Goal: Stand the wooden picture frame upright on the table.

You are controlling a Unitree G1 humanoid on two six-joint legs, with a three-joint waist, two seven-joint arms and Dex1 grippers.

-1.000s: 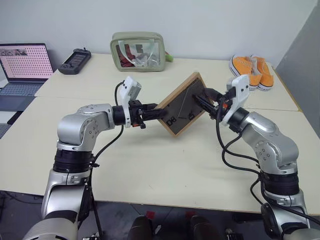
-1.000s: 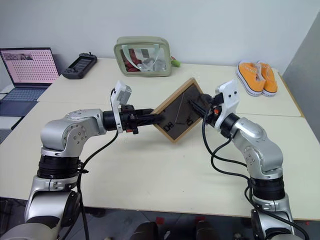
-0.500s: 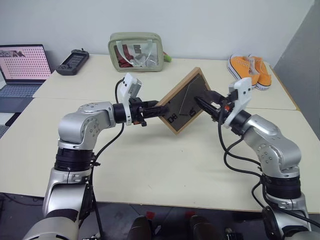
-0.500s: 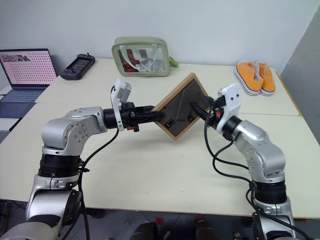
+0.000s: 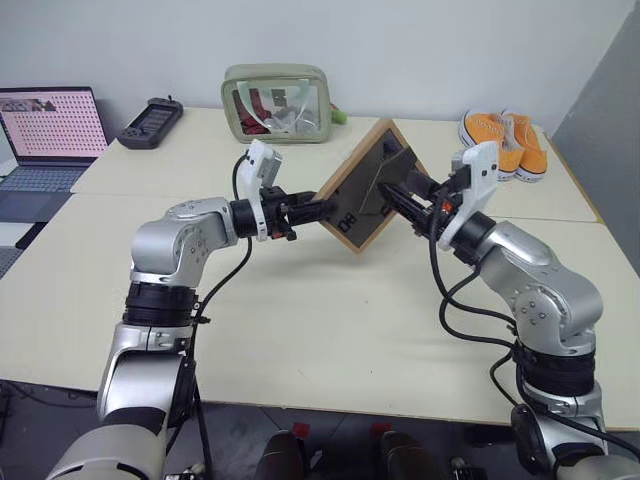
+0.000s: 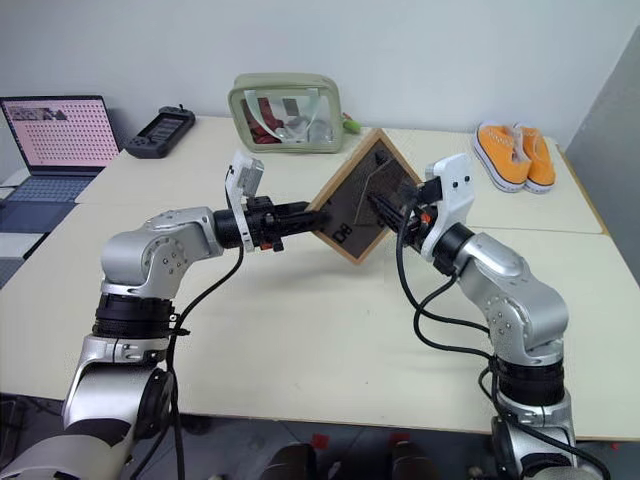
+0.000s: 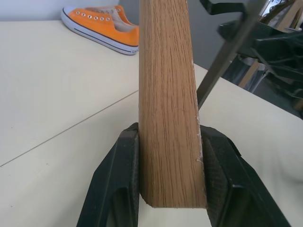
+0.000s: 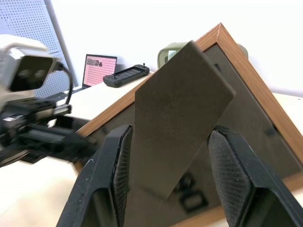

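The wooden picture frame [image 5: 366, 186] hangs in the air above the middle of the table [image 5: 330, 330], tipped onto one corner like a diamond, its dark back panel facing the robot. The left gripper [image 7: 168, 189] is clenched on the frame's light-wood edge at about nine o'clock on the diamond, one black finger pressed flat on each side of the wood. The right gripper [image 8: 173, 161] comes in from about three o'clock with its two fingers either side of the fold-out stand [image 8: 182, 118], which sticks out from the back panel; the pads sit close to the stand's edges, but I cannot tell whether they actually press on it. The lowest corner of the frame is clear of the tabletop.

Along the far side of the table, at about eleven o'clock from the frame, sits a green pouch [image 5: 277, 102] with a clear window. A pair of orange sneakers [image 5: 507, 142] is at two o'clock, and a dark handheld controller [image 5: 150, 122] and an open laptop [image 5: 45, 135] lie off at ten o'clock.
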